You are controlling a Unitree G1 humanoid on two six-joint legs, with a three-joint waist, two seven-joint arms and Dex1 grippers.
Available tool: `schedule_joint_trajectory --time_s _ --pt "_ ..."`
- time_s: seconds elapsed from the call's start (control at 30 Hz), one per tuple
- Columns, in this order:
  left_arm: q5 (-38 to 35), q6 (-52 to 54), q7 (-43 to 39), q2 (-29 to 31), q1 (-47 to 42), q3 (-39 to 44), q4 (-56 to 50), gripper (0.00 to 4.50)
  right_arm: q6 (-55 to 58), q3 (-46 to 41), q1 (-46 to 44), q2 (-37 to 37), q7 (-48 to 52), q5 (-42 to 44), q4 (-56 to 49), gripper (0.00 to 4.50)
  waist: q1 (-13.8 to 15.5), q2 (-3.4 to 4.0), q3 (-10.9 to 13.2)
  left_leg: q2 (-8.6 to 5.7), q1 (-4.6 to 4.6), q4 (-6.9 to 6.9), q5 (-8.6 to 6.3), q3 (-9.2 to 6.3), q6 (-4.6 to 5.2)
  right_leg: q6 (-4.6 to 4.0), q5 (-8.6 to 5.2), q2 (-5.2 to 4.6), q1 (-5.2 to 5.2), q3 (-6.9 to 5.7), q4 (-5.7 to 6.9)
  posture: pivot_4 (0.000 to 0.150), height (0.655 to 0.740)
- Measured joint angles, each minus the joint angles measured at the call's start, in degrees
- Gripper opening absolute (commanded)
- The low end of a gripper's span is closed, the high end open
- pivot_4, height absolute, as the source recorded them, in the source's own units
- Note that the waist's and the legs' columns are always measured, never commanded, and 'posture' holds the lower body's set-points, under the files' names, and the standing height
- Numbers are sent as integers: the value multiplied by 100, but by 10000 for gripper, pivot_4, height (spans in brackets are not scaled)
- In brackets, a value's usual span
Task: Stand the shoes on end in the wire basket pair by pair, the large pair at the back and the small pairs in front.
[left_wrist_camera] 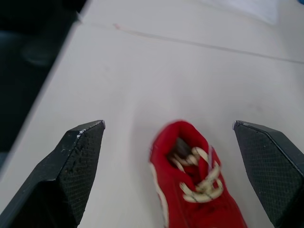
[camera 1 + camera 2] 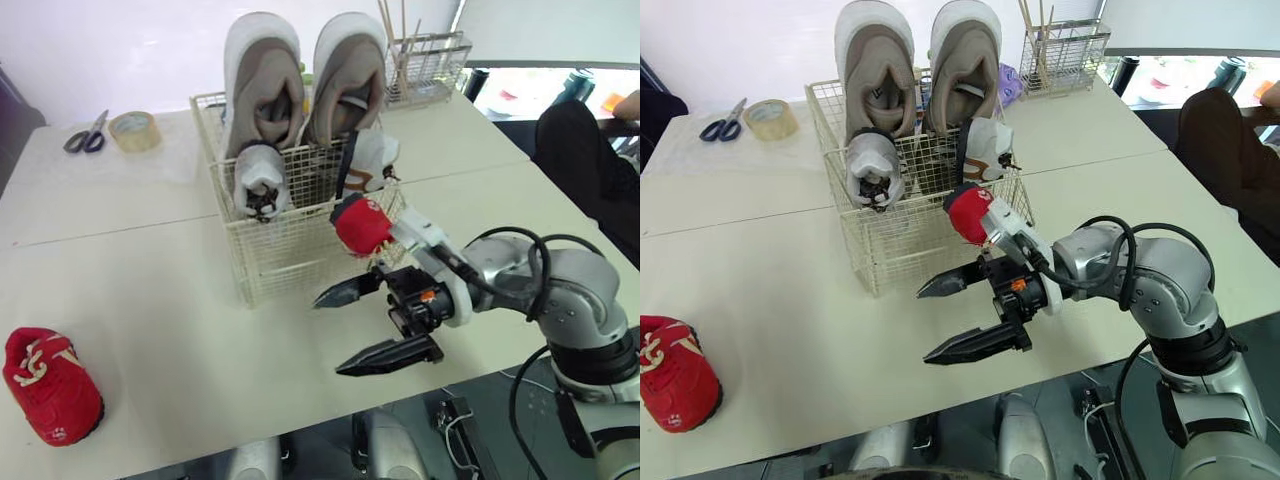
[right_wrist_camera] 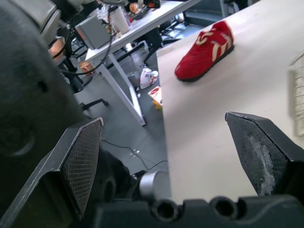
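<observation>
From the head: the big shoes (image 2: 262,80) are standing at the back of the wire basket (image 2: 262,262), small white ones (image 2: 258,175) in front, one red shoe (image 2: 360,222) at its front right corner. The right gripper (image 2: 329,336) is hanging open beside it (holding nothing). From the left wrist: the left gripper (image 1: 168,124) is pointing wide-apart fingers at the other red shoe (image 1: 190,190) on the table (image 1: 142,71), likely to grab it. From the right wrist: that shoe is lying far off.

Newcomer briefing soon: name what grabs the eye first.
A large grey pair stands on end at the back of the wire basket, with a red shoe at its front right corner, near the open right claw. A second red shoe lies alone near the table's front left edge.
</observation>
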Motion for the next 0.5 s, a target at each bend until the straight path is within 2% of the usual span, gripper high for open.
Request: schedule_joint_trajectory --time_s 0.13,0.23,0.37,0.5 --pt "260 627 -1581 246 -232 -359 1038 45000 9 83 212 -125 2 -6 -102 44844 16 -6 -4 28 -1 0 -17 38 -18 -3 2 4 -35 -6 7 1500 7400" --pt "681 881 -2415 528 -632 -778 1718 45000 -72 96 309 -318 96 -70 -135 44844 24 -7 -5 56 1 0 -21 45 -30 -13 8 11 -41 -33 9 1500 7400" --pt "1458 914 -2976 824 -1185 -1230 2467 45000 -243 94 456 -480 253 -230 -166 44844 11 -15 -12 81 3 0 -30 53 -46 -23 15 10 -49 -70 8 1500 7400" --pt "1997 891 -3311 846 -1510 -1427 2775 45000 -403 89 603 -620 330 -366 -183 44844 -7 -19 -14 89 4 0 -36 67 -56 -23 15 7 -59 -72 10 1500 7400"
